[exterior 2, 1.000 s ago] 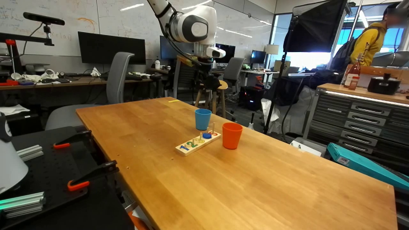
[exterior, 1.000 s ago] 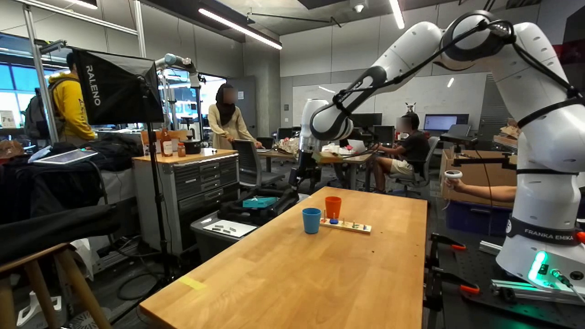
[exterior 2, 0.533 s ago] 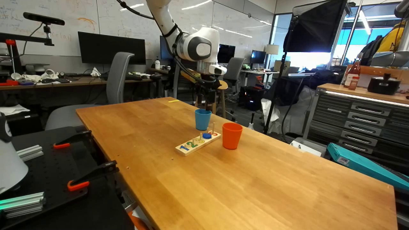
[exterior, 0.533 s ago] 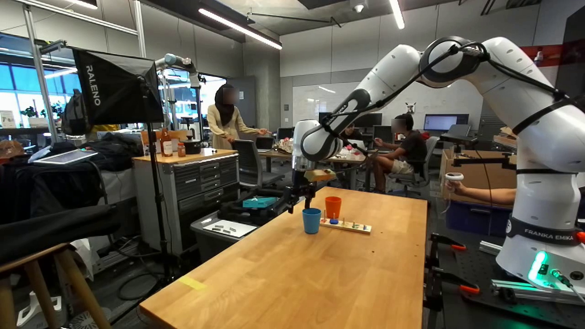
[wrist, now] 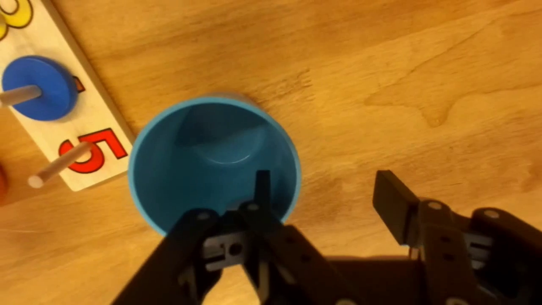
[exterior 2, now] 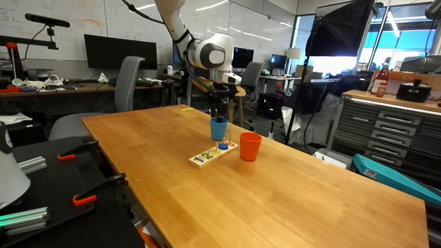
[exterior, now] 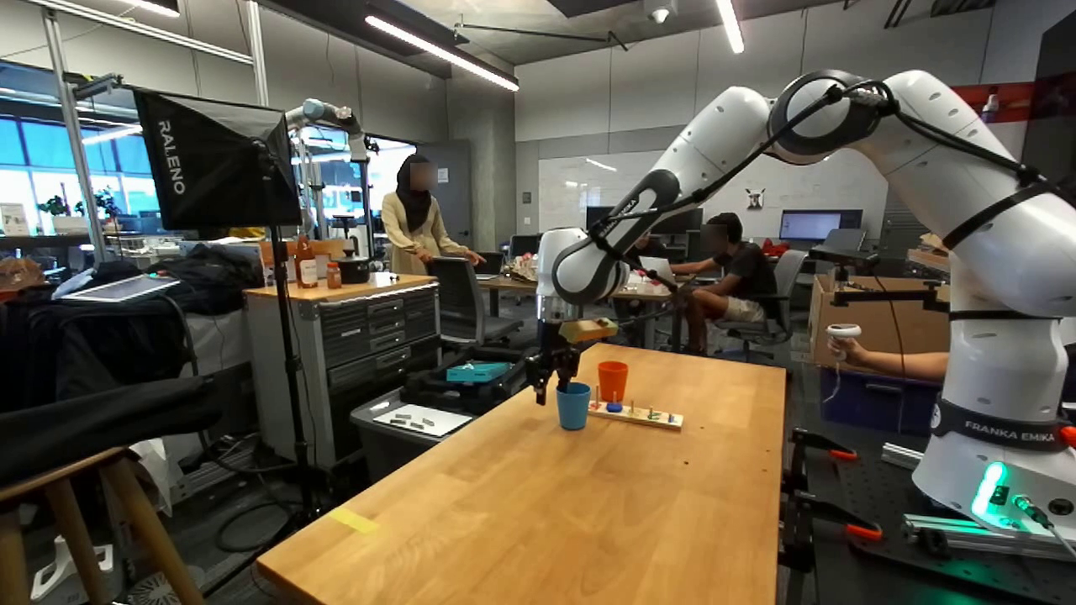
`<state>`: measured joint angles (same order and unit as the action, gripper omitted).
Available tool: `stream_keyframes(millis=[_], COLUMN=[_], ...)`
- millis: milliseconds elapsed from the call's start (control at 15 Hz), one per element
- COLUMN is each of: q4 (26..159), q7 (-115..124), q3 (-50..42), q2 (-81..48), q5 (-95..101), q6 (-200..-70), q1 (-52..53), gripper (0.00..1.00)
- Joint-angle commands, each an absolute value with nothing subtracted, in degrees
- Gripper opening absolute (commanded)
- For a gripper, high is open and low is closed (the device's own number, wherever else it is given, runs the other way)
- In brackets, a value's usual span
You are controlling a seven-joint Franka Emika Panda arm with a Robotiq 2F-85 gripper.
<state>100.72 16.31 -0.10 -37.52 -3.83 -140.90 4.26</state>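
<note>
Blue cup (wrist: 207,156): in the wrist view, my gripper (wrist: 322,186) is spread across its four-o'clock edge. A crooked squeeze could tip it over.

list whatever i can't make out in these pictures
Wrist view: part of the blue cup, hidden by the fingers.
Wrist view: most of the orange cup, cut off by the left edge.
Wrist view: most of a numeral, hidden by the blue disc.
Both exterior views: the orange cup's floor, hidden by its wall.
</note>
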Motion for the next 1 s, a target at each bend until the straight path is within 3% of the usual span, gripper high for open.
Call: stream_keyframes(millis=[0, 200, 333, 933], q4=[100.2, 100.3, 100.6, 93.5], q7=[17.8, 18.1, 17.8, 19.3], q3=[-1.3, -1.7, -1.2, -3.1], q2=[-37.7, -37.5, -36.9, -31.0], q5=[-4.4, -4.7, -6.2, -6.0], q6=[-139.9, -139.4, -137.9, -132.4], q1=[4.6, 4.0, 2.7, 1.4], gripper=[0.33, 0.11, 0.02, 0.04])
